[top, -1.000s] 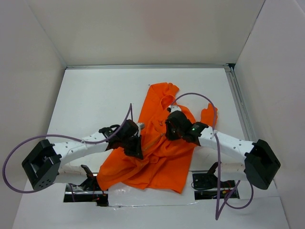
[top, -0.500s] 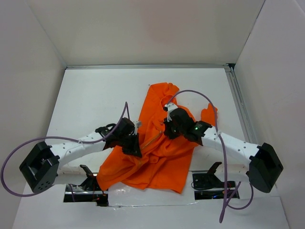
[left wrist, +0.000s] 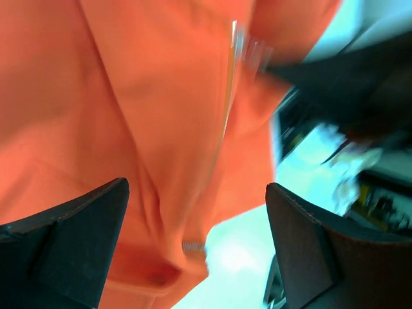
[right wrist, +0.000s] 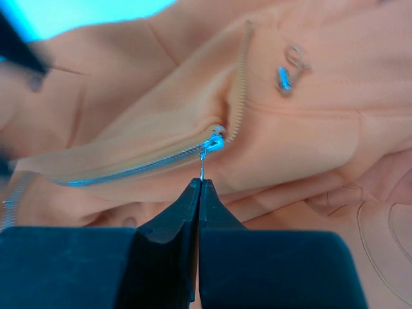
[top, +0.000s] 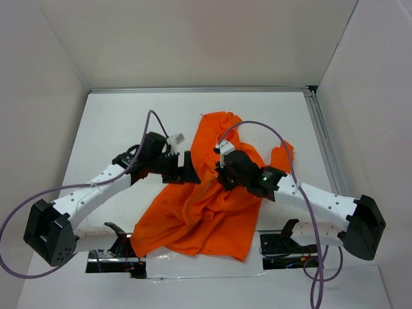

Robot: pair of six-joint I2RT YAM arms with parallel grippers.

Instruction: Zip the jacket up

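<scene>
Over the middle of the jacket [top: 206,215], my right claw [right wrist: 199,187] is pinched together on the thin pull tab [right wrist: 202,166] hanging from the silver slider [right wrist: 214,140]. My left claw [left wrist: 196,187] hovers at the jacket's left edge with its fingers wide apart and nothing between them but air, orange cloth below. The jacket itself lies crumpled on the white tabletop [top: 116,129], rucked into folds under both arms.

I judge it light, limp and quick to bunch. It has no stiffness to push against, so the cloth will likely ride along with the slider unless something pins it behind the slider. The tab is the only sensible hold for the pull, though it is small, smooth metal and could slide out of a narrow pinch. For the counter-hold I would take the fabric close beside the closed teeth [right wrist: 129,168], on the hem side of the slider.

From above, the jacket's long axis runs from the broad end nearest the arm bases up to the narrower far end, leaning slightly right. I take that far end for the collar but cannot confirm it. The zipper follows that diagonal. At the slider, joined teeth trail one way and a single open row [right wrist: 241,77] leads off the other, which I read as the travel direction.
</scene>
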